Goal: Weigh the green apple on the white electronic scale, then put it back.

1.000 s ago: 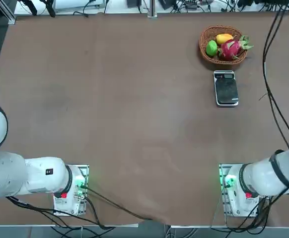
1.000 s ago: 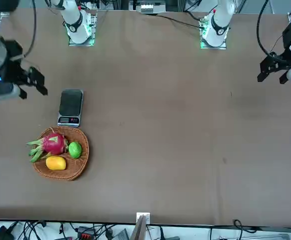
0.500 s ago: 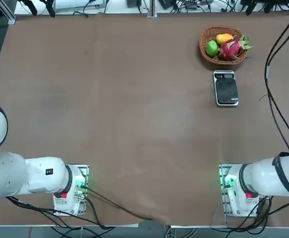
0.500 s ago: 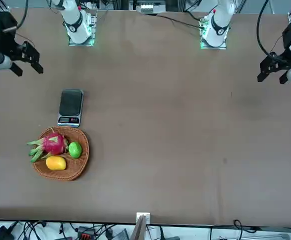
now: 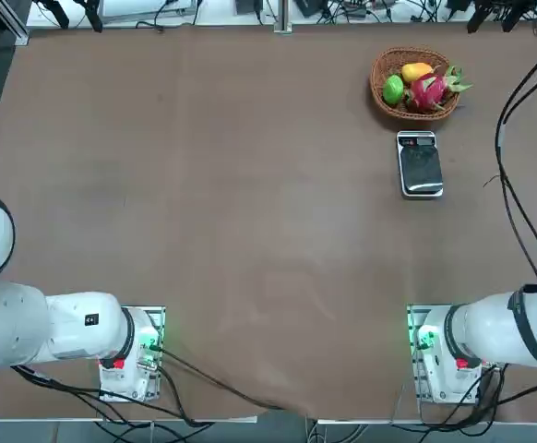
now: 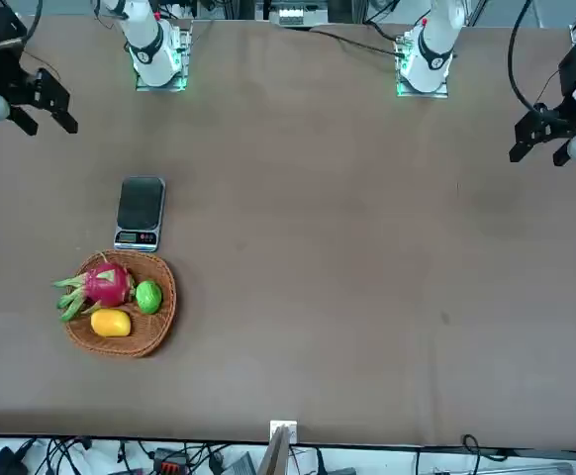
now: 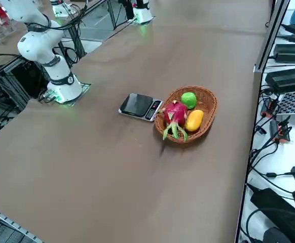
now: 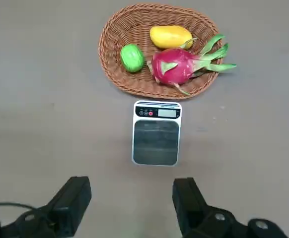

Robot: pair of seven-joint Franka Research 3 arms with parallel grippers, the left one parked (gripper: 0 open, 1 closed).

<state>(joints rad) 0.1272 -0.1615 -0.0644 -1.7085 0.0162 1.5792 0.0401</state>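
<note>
My right gripper [image 8: 129, 206], fingers apart, rose higher above dark-topped white electronic scale [image 8: 156, 132]; small green apple [image 8: 132, 57] unpicked in round wicker basket [image 8: 115, 34].

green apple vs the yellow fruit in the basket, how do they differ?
The green apple is bright green and round; the yellow fruit is orange-yellow and elongated. The apple is smaller than the yellow fruit. The apple sits apart from the dragon fruit; the yellow fruit lies against it. Both rest in the wicker basket, untouched; the right claw is open.

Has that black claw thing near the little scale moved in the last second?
Yes. In the front view the right gripper has drawn away from the white electronic scale, toward the arm bases' edge, jaws open.
</note>
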